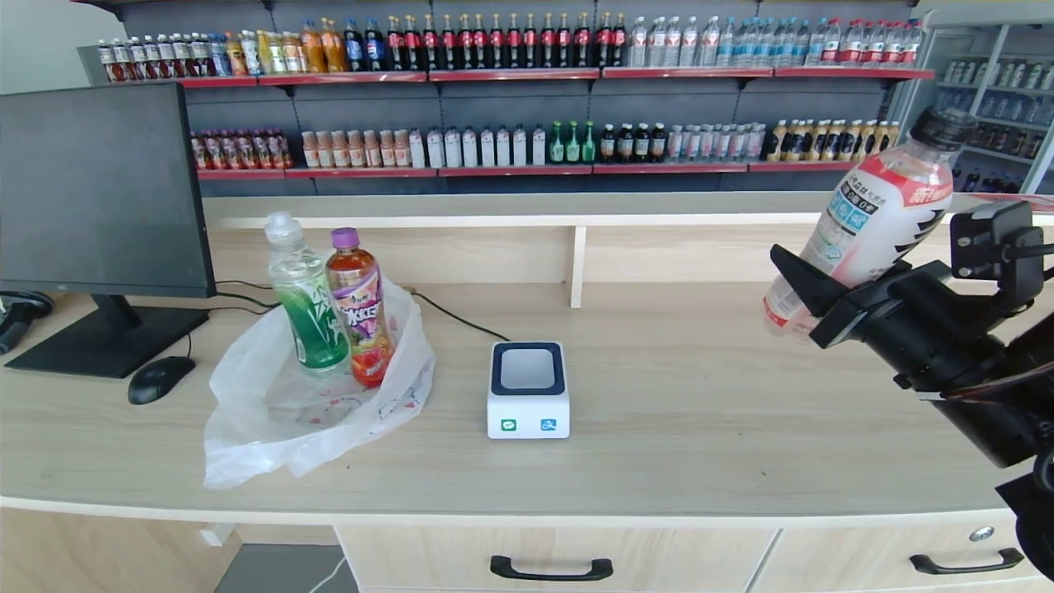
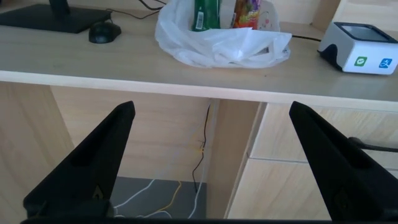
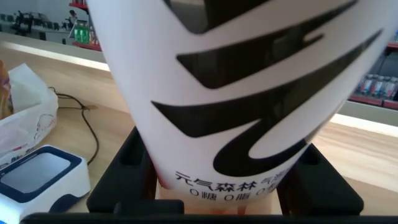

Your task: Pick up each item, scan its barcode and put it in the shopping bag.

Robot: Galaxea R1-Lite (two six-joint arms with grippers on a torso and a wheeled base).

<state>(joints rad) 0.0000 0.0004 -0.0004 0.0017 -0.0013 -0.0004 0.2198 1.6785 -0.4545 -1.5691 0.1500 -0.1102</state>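
Note:
My right gripper [image 1: 832, 301] is shut on a white and pink drink bottle [image 1: 865, 218], held tilted in the air over the right side of the counter; its label [image 3: 242, 99] looms close in the right wrist view. The white barcode scanner [image 1: 528, 389] sits mid-counter, to the left of and below the bottle. A white plastic shopping bag [image 1: 272, 420] lies at the left with a green bottle [image 1: 306, 296] and an orange-red bottle [image 1: 361, 309] standing in it. My left gripper [image 2: 211, 168] hangs open below the counter edge, in front of the cabinet.
A monitor [image 1: 99, 189] and a black mouse [image 1: 159, 379] occupy the far left of the counter. A cable [image 1: 461, 317] runs behind the scanner. Drawers with black handles [image 1: 550, 568] sit under the counter. Shelves of bottles [image 1: 527, 49] line the back wall.

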